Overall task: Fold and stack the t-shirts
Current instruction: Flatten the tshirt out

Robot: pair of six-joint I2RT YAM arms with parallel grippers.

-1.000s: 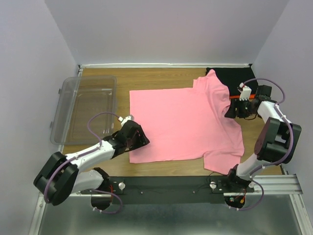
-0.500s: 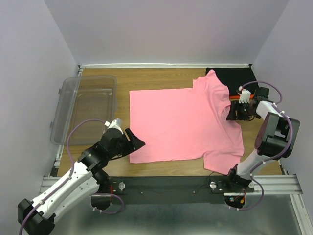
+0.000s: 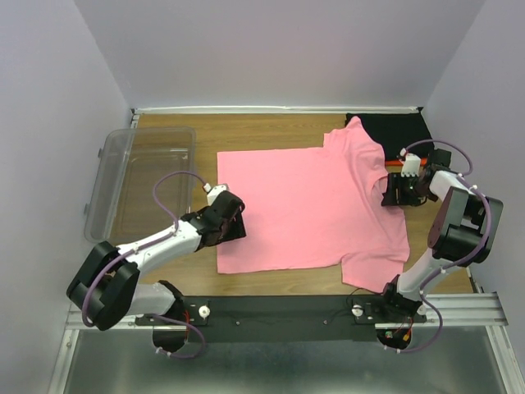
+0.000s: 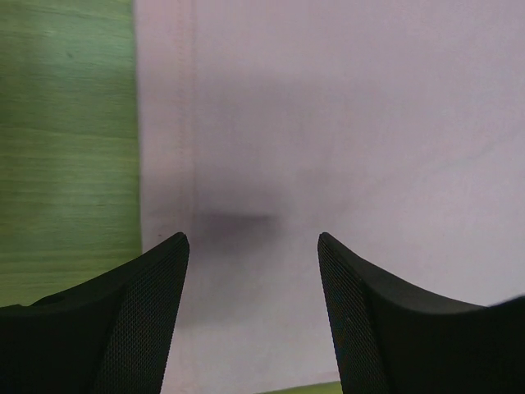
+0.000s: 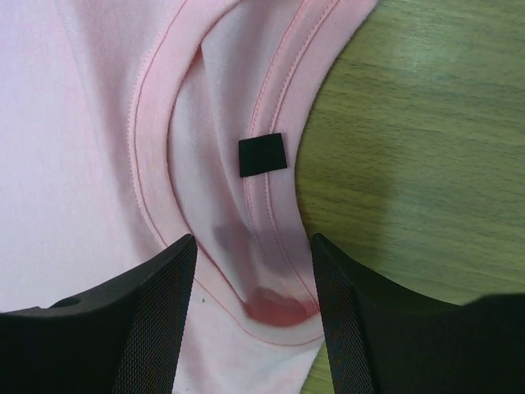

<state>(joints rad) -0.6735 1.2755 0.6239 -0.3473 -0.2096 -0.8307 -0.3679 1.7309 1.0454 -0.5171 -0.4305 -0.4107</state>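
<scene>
– At table (image 3: 271, 131) centre: pink t-shirt (image 3: 312, 205) lies flat, unfolded; black t-shirt (image 3: 392, 127) in far right corner. Black one stacked on an orange one, all the pink one's folds remain, I'd say.
– Left gripper (image 3: 234, 226) wide over hem (image 4: 164, 123), right gripper (image 3: 392, 195) wide over collar (image 5: 271, 98), neither holding cloth.

The bright pink t-shirt (image 3: 312, 205) is lying spread open and flat across the middle of the tabletop (image 3: 262, 131), with its straight stitched hem (image 4: 168, 123) facing left and its neckline (image 5: 152, 172) facing right. Its far sleeve (image 3: 349, 139) is pointing toward the back edge and its near sleeve (image 3: 373, 263) toward the front edge. A small black tag (image 5: 262, 154) is sitting inside the double-stitched collar. The black t-shirt (image 3: 394, 127) is lying in the far right corner as a compact dark patch, its left edge tucked under the pink far sleeve
</scene>
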